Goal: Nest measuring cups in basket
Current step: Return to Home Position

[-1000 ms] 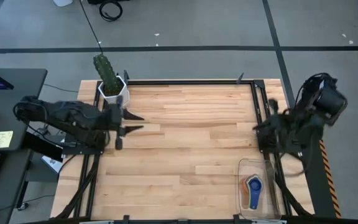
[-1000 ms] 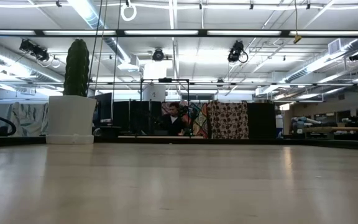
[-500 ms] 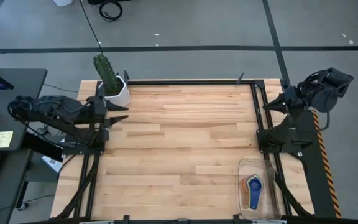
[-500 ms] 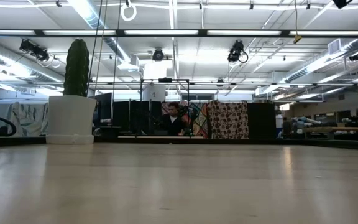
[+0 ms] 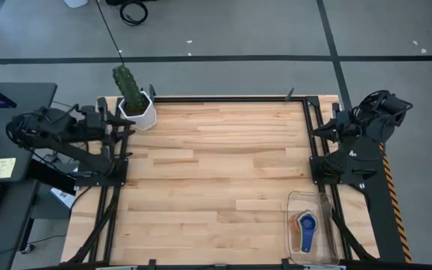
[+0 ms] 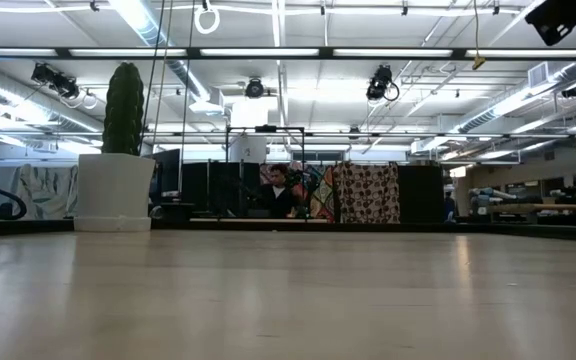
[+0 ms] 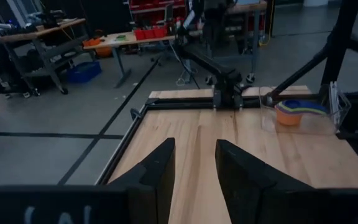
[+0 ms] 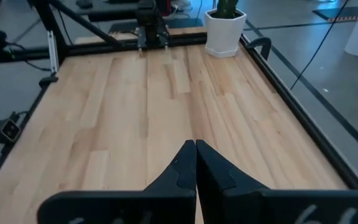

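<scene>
Only the arms have moved since the earlier frame: the left has folded back past the desk's [image 5: 216,172] left edge, and the right has lowered at its right edge. The measuring cups [image 5: 304,229] lie nested in the basket [image 5: 292,225], in the right-hand corner diagonally opposite the cactus pot [image 5: 136,111]. Their handles run along the basket's length, though we cannot count the stack from above. The right arm [image 5: 366,127] is nearer by far; the left arm [image 5: 58,133] is well apart. The right jaws are closed on nothing, and the left jaws stand parted, empty.
</scene>
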Controlling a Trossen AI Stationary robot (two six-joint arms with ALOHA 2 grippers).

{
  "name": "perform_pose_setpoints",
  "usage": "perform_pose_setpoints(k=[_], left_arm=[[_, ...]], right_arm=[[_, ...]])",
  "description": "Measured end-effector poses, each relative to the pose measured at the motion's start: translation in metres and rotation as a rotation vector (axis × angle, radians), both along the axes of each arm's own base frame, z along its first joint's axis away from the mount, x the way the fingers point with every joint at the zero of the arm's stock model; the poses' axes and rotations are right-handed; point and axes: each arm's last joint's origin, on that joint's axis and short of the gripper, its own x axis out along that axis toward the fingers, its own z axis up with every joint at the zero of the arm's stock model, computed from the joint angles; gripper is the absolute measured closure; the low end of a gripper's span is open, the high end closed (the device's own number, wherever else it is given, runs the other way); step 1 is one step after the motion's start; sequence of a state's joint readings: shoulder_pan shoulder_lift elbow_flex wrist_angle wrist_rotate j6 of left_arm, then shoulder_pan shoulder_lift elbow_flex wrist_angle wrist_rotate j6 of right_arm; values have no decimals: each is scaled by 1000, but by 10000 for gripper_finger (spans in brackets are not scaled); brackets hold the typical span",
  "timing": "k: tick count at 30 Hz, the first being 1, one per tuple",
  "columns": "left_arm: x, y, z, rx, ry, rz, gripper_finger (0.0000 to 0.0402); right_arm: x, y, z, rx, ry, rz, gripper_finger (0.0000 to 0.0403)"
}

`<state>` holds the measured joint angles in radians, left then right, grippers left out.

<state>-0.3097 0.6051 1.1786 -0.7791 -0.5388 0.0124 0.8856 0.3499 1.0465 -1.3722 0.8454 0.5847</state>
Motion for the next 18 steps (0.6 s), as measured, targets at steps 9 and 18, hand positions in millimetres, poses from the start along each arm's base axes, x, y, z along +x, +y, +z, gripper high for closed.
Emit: perform_pose_setpoints(k=[9, 18], left_arm=[[-18, 6, -3, -1, -4, 0, 280], [-20, 7, -4, 2, 3, 0, 280]], right_arm=[[5, 5, -40, 114, -57, -52, 400], [7, 7, -49, 232, -103, -73, 400]])
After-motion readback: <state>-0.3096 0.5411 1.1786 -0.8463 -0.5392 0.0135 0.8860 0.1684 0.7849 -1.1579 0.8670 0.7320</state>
